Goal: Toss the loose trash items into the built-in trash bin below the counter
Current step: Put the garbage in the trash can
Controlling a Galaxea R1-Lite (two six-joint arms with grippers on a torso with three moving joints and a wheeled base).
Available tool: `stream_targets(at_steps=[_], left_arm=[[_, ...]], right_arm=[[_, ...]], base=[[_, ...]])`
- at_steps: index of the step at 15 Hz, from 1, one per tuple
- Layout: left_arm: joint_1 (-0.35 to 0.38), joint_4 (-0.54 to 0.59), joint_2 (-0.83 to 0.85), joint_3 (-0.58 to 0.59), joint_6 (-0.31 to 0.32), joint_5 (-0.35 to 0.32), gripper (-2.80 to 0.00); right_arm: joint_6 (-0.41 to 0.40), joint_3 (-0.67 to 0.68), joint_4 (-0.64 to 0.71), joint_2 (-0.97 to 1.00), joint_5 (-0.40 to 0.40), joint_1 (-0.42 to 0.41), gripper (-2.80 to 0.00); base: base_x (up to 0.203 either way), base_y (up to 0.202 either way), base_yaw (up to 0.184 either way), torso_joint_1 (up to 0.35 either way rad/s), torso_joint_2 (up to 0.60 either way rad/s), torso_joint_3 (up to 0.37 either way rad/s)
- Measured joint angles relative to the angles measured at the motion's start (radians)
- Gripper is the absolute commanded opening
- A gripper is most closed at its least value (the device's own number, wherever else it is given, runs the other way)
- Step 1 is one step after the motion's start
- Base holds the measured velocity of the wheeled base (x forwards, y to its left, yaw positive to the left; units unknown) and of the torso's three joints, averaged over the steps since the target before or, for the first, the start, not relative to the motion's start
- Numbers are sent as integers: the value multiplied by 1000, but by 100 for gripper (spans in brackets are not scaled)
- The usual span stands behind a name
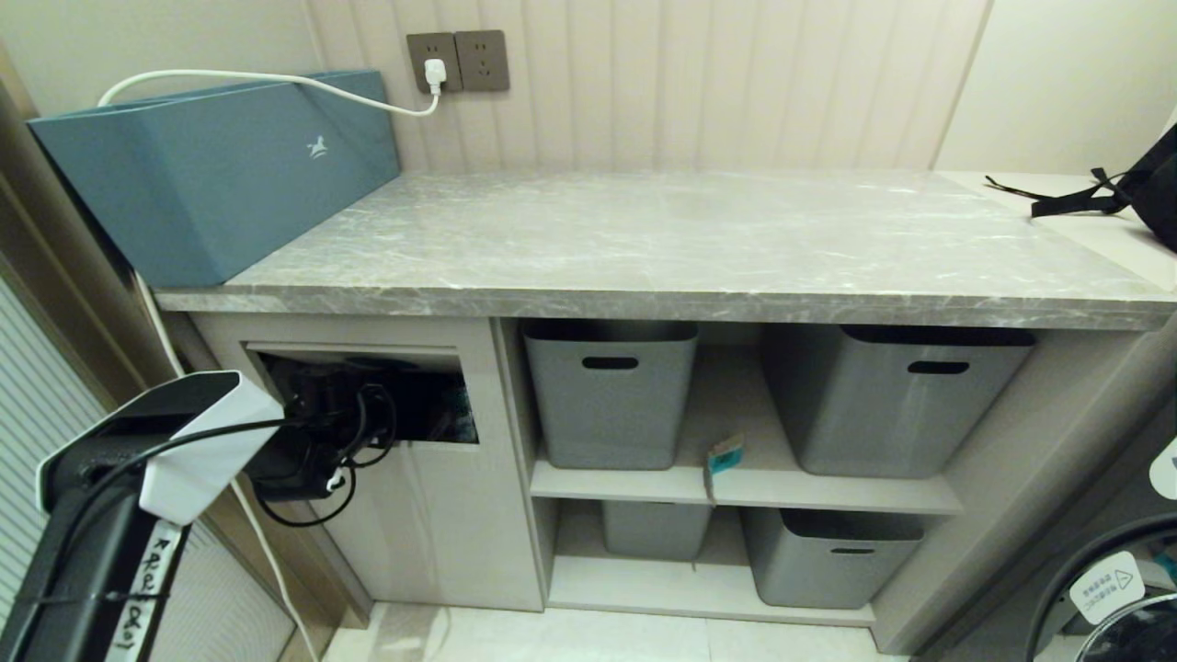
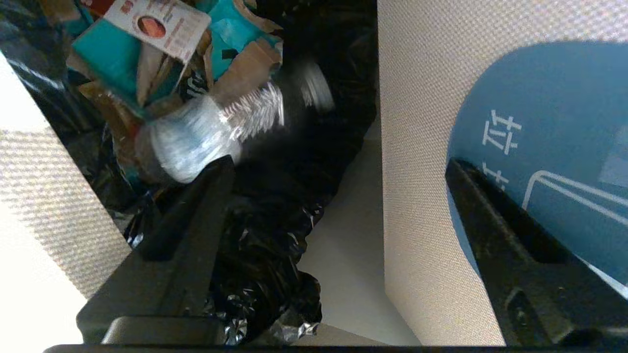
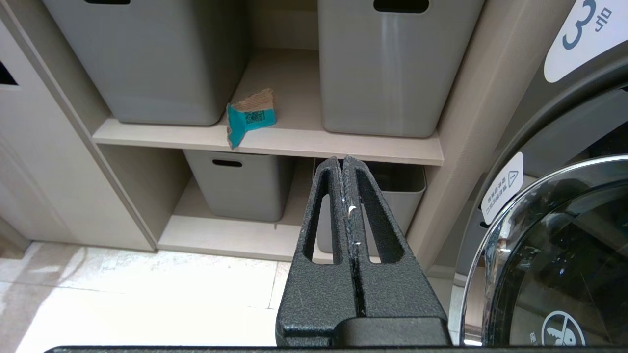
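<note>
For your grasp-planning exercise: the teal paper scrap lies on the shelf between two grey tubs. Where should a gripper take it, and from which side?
Grip the teal paper scrap at the corner overhanging the shelf edge, coming from the open front. It lies flat, so only there can fingers probably close above and below it.

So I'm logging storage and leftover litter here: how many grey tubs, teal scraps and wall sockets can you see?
Grey plastic tubs with slot handles: 4
Small teal paper scrap on the shelf: 1
Dark wall sockets: 2
Total: 7

Black textured fingers (image 3: 373,215), white-capped arm (image 1: 198,441)
</note>
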Motion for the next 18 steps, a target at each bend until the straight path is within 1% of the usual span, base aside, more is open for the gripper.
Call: stream_targets(at_steps=[2, 4, 7, 8, 11, 15, 18], left_arm=[[1, 0, -2, 4, -1, 0, 0], [5, 0, -17, 35, -5, 11, 0], [15, -6, -87, 162, 2, 27, 0], [19, -7, -119, 212, 9, 31, -280], [28, -14, -213, 330, 27, 77, -280], [28, -12, -340, 506, 28, 79, -280], [27, -8, -472, 648, 32, 76, -280]], right_arm=[[0, 0, 0, 0, 0, 0, -280], [0, 0, 0, 0, 0, 0, -280], [0, 0, 0, 0, 0, 0, -280], [0, 0, 0, 0, 0, 0, -280], [0, 0, 0, 0, 0, 0, -280], [0, 0, 0, 0, 0, 0, -280], [0, 0, 0, 0, 0, 0, -280]], base=[[0, 0, 0, 0, 0, 0], [0, 0, 0, 0, 0, 0], [0, 0, 0, 0, 0, 0], [0, 0, 0, 0, 0, 0], [0, 0, 0, 0, 0, 0], [0, 0, 0, 0, 0, 0], [0, 0, 0, 0, 0, 0]])
